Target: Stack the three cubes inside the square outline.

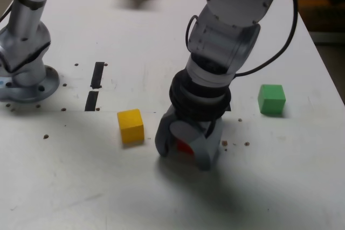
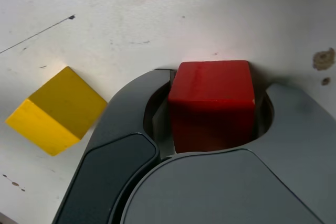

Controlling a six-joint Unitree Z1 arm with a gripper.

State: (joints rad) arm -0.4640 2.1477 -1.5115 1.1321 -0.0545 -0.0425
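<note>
The arm reaches down to the table, its gripper [image 1: 185, 157] pointing downward, fingers around the red cube [image 2: 212, 106]; whether they pinch it, I cannot tell. In the exterior view, the yellow cube [image 1: 131, 126] sits left, the green cube [image 1: 271, 99] right.

Red cube [image 2: 212, 106] btwn jaws [image 2: 212, 114], yellow cube [image 1: 131, 126] nearby, green cube [image 1: 271, 99] well apart on exterior view's R

The arm [image 1: 215, 47] reached down from the exterior view's top edge, slanting toward the exterior view's left; its dark wrist collar [image 1: 199, 98] sat directly above the gripper [image 1: 184, 152] — fingers pointing downward, low over the tabletop; the two curved grey jaws stood apart — their tips separated by a gap.
</note>
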